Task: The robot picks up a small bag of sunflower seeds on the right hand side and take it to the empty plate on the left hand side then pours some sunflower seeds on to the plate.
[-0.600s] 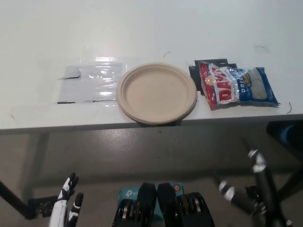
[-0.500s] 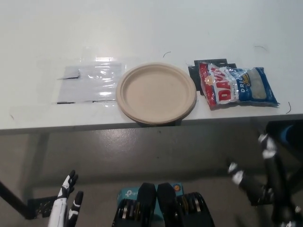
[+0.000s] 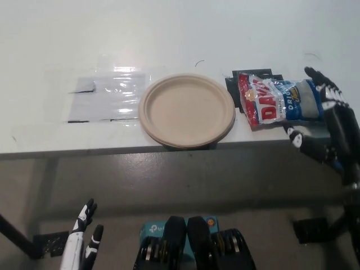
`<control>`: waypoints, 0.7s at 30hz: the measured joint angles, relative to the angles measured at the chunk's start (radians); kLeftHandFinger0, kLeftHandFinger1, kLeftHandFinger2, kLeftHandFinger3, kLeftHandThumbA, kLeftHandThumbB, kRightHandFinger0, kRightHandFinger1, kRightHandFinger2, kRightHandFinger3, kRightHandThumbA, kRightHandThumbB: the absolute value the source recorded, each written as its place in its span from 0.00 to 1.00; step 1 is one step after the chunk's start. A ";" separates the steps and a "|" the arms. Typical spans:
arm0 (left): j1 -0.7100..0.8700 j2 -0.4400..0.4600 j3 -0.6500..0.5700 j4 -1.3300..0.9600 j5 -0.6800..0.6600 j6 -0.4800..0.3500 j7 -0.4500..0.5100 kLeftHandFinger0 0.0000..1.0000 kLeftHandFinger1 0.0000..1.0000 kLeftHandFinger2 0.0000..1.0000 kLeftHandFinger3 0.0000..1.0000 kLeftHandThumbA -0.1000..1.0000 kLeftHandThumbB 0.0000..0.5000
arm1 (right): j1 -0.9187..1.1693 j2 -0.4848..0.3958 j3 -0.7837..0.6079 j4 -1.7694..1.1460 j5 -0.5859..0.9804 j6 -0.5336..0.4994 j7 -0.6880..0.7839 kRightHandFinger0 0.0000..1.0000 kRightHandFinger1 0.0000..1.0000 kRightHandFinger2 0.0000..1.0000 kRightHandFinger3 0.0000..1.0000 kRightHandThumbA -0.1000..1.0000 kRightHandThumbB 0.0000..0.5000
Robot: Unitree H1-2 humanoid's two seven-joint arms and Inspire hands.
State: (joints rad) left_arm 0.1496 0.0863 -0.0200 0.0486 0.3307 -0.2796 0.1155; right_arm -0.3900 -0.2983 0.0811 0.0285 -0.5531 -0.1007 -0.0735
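Seed bag [image 3: 283,101] lies at worktop [image 3: 180,34] front right edge, long axis sideways. Right hand [image 3: 329,126], fingers apart, empty, sits at its right end; left hand [image 3: 81,244] rests low, open.

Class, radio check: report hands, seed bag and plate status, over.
Right hand open at the bag's right end, not gripping. Left hand open, low, below the table. Bag flat, right of the plate; plate empty. Nothing in the way.
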 measured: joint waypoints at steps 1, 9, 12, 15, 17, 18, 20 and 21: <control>0.000 0.000 -0.001 0.000 0.001 -0.001 0.000 1.00 1.00 1.00 1.00 1.00 0.21 | -0.012 -0.005 0.004 0.012 -0.007 0.010 0.006 1.00 1.00 1.00 1.00 0.76 0.74; 0.016 0.000 -0.006 0.000 0.005 -0.008 0.000 1.00 1.00 1.00 1.00 1.00 0.23 | -0.056 -0.042 0.039 0.092 -0.051 0.058 0.038 1.00 1.00 1.00 1.00 0.83 0.75; 0.023 -0.002 -0.008 0.003 0.005 -0.015 0.000 1.00 1.00 1.00 1.00 1.00 0.22 | -0.059 -0.053 0.056 0.100 -0.069 0.079 0.049 1.00 1.00 1.00 1.00 0.83 0.75; 0.022 -0.002 -0.008 0.006 0.006 -0.019 0.000 1.00 1.00 1.00 1.00 1.00 0.21 | -0.075 -0.058 0.062 0.124 -0.078 0.092 0.056 1.00 1.00 1.00 1.00 0.80 0.76; 0.022 -0.002 -0.008 0.006 0.007 -0.019 0.000 1.00 1.00 1.00 1.00 1.00 0.20 | -0.084 -0.058 0.062 0.134 -0.079 0.100 0.060 1.00 1.00 1.00 1.00 0.79 0.74; 0.022 -0.002 -0.008 0.006 0.007 -0.019 0.000 1.00 1.00 1.00 1.00 1.00 0.20 | -0.088 -0.058 0.062 0.137 -0.079 0.102 0.062 1.00 1.00 1.00 1.00 0.78 0.73; 0.022 -0.002 -0.008 0.006 0.008 -0.020 0.000 1.00 1.00 1.00 1.00 1.00 0.21 | -0.093 -0.058 0.062 0.139 -0.078 0.110 0.068 1.00 1.00 1.00 1.00 0.77 0.74; 0.022 -0.002 -0.008 0.006 0.008 -0.020 0.000 1.00 1.00 1.00 1.00 1.00 0.21 | -0.096 -0.058 0.062 0.139 -0.078 0.116 0.074 1.00 1.00 1.00 1.00 0.79 0.75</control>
State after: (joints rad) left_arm 0.1715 0.0845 -0.0278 0.0546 0.3385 -0.2991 0.1156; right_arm -0.4857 -0.3565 0.1431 0.1675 -0.6309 0.0155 0.0005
